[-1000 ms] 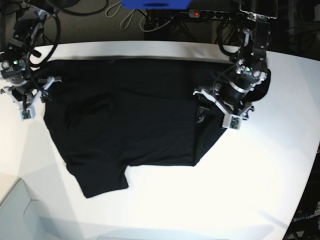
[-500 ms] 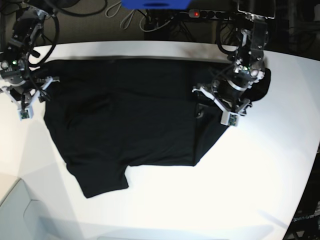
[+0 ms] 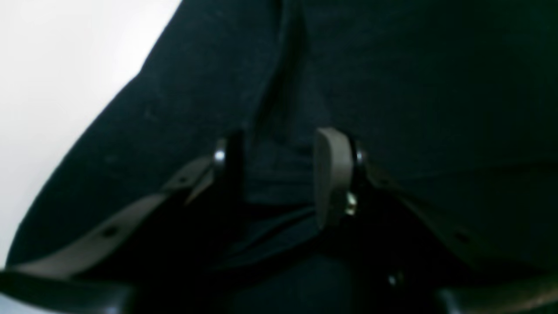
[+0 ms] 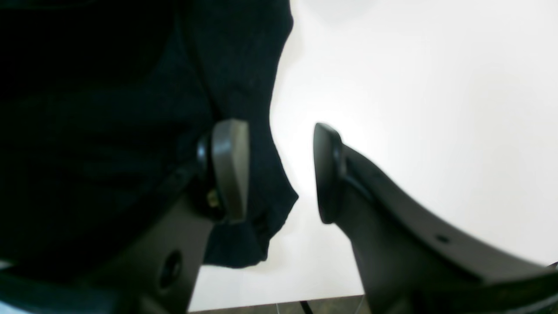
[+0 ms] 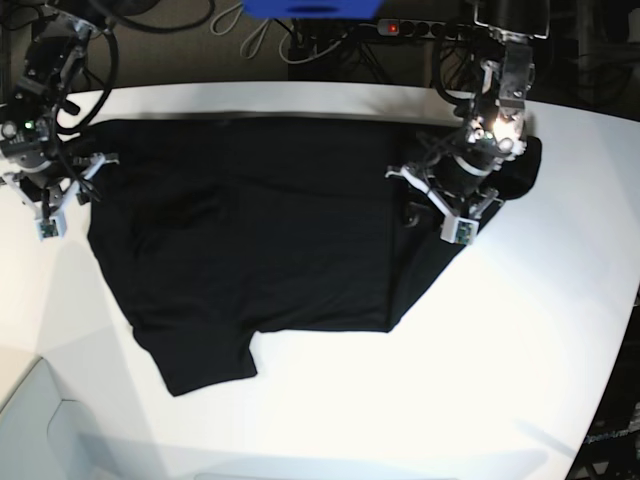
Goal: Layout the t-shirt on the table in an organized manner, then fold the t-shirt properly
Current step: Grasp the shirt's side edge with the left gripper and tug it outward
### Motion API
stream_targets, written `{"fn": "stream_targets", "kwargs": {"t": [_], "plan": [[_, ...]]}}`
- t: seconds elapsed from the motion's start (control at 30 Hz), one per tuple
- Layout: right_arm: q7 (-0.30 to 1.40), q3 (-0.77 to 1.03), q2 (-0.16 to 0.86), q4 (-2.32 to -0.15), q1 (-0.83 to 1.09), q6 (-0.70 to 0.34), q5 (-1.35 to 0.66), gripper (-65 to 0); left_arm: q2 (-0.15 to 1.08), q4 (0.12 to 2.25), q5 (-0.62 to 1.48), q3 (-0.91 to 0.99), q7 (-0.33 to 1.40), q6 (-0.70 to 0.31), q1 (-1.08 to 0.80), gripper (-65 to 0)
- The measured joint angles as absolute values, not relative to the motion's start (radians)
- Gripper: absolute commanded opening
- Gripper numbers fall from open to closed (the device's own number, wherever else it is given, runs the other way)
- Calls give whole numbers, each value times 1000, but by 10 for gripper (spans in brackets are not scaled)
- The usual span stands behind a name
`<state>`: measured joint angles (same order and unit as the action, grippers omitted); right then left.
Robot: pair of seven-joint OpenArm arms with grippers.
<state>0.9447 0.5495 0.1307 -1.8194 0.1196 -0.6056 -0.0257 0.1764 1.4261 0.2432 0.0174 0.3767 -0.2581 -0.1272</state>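
Observation:
The black t-shirt (image 5: 250, 230) lies spread flat on the white table (image 5: 450, 380), with no print showing. One sleeve points toward the front edge. My left gripper (image 5: 425, 205) hangs over the shirt's right part. In the left wrist view it (image 3: 279, 174) is open, with a ridge of black cloth (image 3: 392, 65) running between its fingers. My right gripper (image 5: 78, 195) is at the shirt's left edge. In the right wrist view it (image 4: 279, 174) is open, one finger (image 4: 231, 170) over the cloth edge (image 4: 87, 109) and the other over bare table (image 4: 414, 87).
A power strip with a red light (image 5: 410, 28), cables and a blue object (image 5: 312, 8) lie beyond the table's far edge. The table's curved edge runs down the right side. A grey surface (image 5: 40, 430) sits at the front left corner.
My left gripper has moved a little toward the far edge over the shirt. My right gripper has shifted only slightly. The shirt lies the same.

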Motion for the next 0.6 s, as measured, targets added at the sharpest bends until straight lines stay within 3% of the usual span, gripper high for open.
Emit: {"fn": "stream_targets", "kwargs": {"t": [0.33, 0.4, 0.53, 0.6], "plan": [[945, 550, 132, -1819, 120, -606, -25, -397, 183, 1426, 390, 19, 377, -258, -127, -412], [944, 550, 132, -1819, 120, -606, -26, -397, 183, 1426, 394, 19, 377, -258, -127, -459], [945, 551, 132, -1819, 120, -606, -25, -397, 183, 1426, 395, 20, 377, -258, -127, -650], [945, 551, 132, -1819, 121, -606, -25, -397, 183, 1426, 394, 20, 377, -258, -127, -643]]}}
